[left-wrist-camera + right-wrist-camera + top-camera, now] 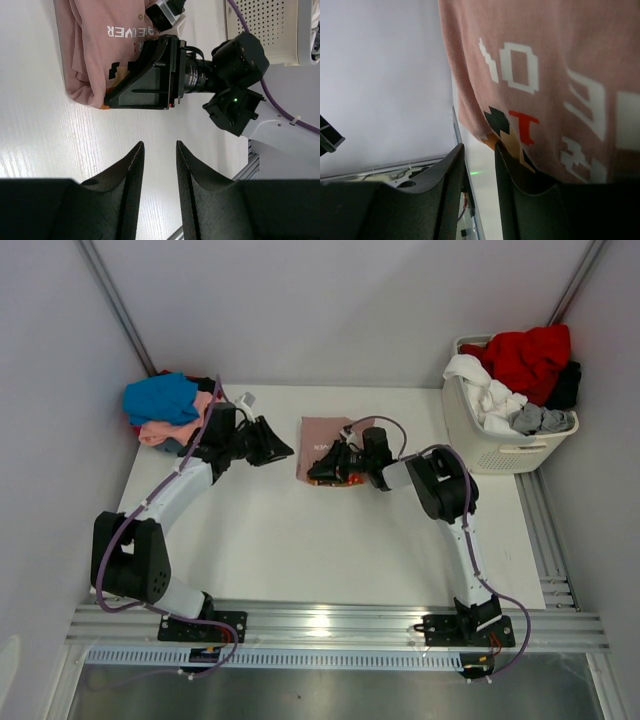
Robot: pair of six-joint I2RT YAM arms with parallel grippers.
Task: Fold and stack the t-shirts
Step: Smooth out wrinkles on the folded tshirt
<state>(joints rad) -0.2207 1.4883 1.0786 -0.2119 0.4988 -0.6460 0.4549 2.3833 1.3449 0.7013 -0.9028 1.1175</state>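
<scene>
- The dusty-pink folded cloth t-shirt with blocky chest lettering [322, 438] lies at the middle of the white worktop [330, 550], slightly longer along 12-to-6.
- The right hand [479, 150] sits at the shirt's 6 o'clock edge. Its fingers are narrowly parted, and whether cloth is pinched between them I cannot tell.
- The left hand [159, 145] is slightly parted and empty, with the shirt at its 3 o'clock, just apart.
- The right arm is nearer, so it likely leads.
- The stack of blue and salmon folded tees [160, 405] sits at the worktop's 10 o'clock.

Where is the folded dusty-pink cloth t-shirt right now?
In the top view, the dusty-pink t-shirt lies centrally on the white table, toward its far edge, by the right gripper.
</scene>
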